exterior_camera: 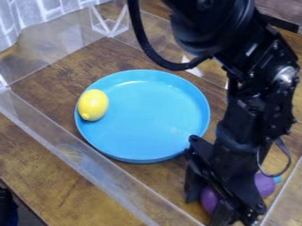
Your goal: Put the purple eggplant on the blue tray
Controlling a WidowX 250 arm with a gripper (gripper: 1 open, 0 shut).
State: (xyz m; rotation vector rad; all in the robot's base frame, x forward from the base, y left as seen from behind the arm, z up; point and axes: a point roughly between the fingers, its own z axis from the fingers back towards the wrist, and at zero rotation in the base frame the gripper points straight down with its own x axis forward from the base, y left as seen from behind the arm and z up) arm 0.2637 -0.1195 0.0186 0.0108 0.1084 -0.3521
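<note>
Holding the purple eggplant [262, 186] tight in its closed gripper [224, 196], the arm should lift straight up, then swing over the blue tray [154, 119].
</note>
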